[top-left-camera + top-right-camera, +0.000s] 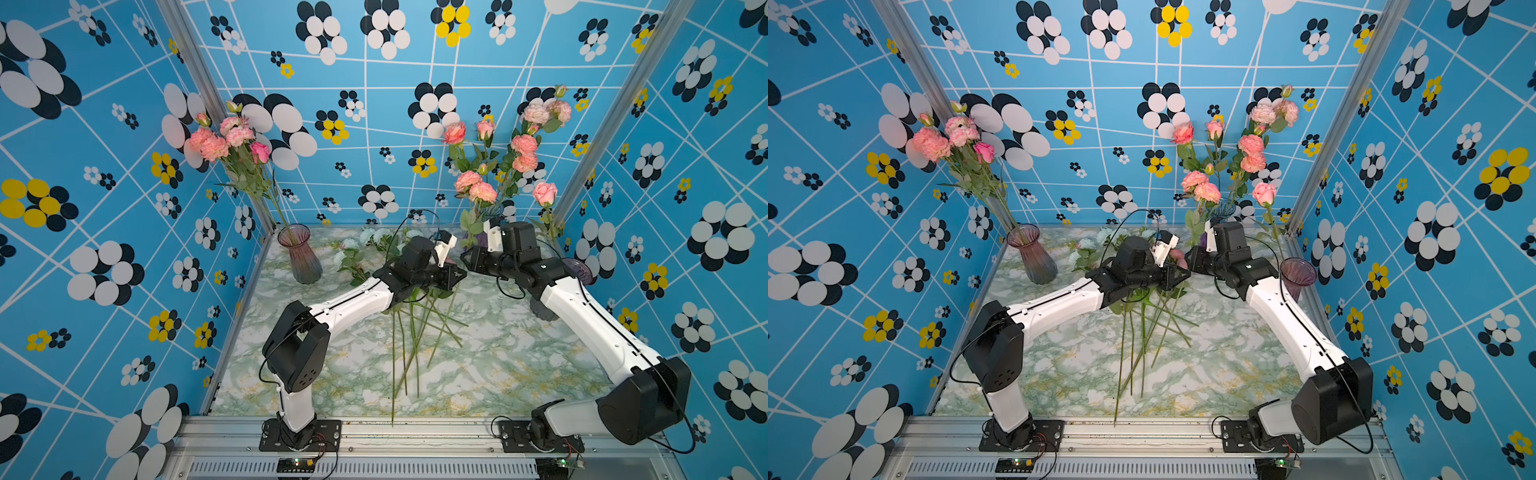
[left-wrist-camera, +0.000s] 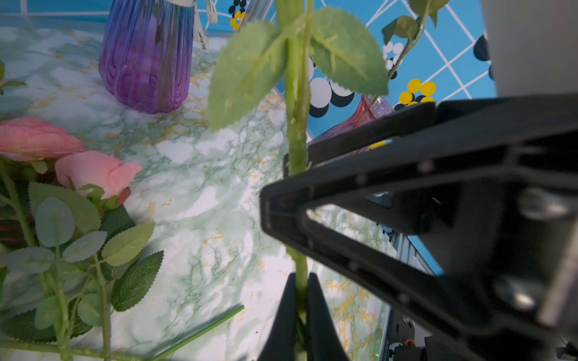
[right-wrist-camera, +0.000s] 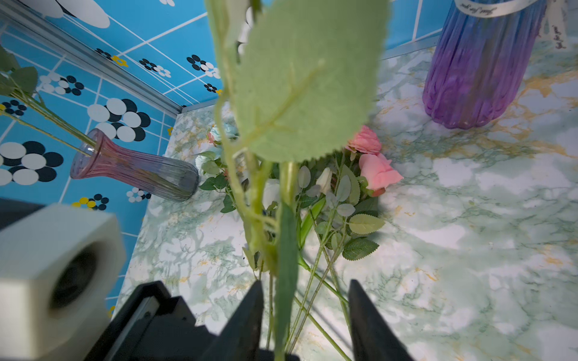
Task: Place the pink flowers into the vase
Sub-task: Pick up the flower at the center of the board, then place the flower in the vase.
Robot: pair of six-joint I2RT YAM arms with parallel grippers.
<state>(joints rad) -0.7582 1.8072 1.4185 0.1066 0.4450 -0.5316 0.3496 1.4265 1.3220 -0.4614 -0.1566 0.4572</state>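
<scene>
Stem (image 2: 295, 140) set up for a handover, probably
It's clamped upright by the left jaws so it can be taken by the right jaws, spread loosely around it; other pink flowers (image 2: 93, 172) are scattered on the tabletop (image 2: 203, 203).

Loose flowers (image 1: 353, 257) lie mid-table (image 1: 478, 365), the left vase (image 1: 302, 259) behind-left of them, the right vase (image 1: 1296, 274) to their right.

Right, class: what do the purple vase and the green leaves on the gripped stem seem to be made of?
Purple vase: probably glass, maybe clear plastic; ribbed, glossy, see-through, with highlights. Green leaves: likely fabric, matte; fine fuzzy texture, moulded veins, frayed toothed edges.
</scene>
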